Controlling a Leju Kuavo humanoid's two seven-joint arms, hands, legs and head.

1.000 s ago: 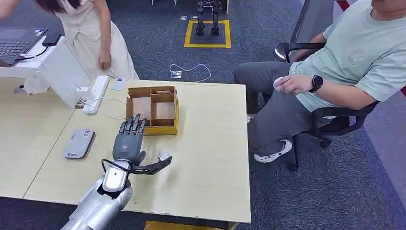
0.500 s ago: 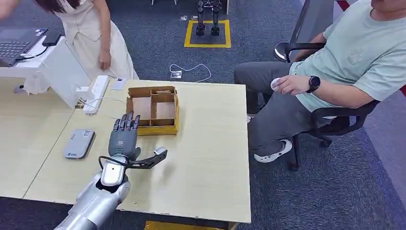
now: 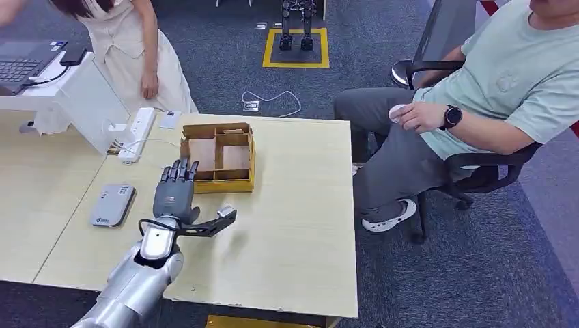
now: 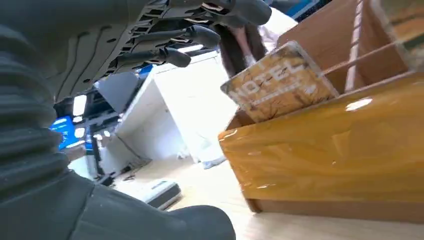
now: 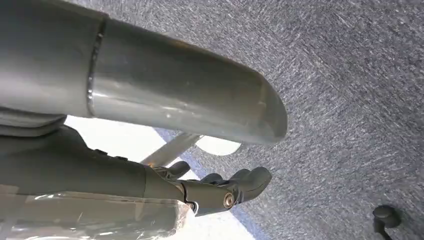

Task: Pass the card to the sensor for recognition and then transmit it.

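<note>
Card, brown printed plastic [image 4: 278,82], leans in the partitioned cardboard box [image 3: 218,156] just ahead of the left hand [image 3: 176,197], fingers spread, holding nothing. Judged thin, stiff, light, slick: pinch the raised upper edge.

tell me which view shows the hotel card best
The left wrist view: the card stands tilted in the cardboard box, its lettering legible. In the head view the box shows, but the card is too small to tell. The right wrist view faces carpet.
</note>
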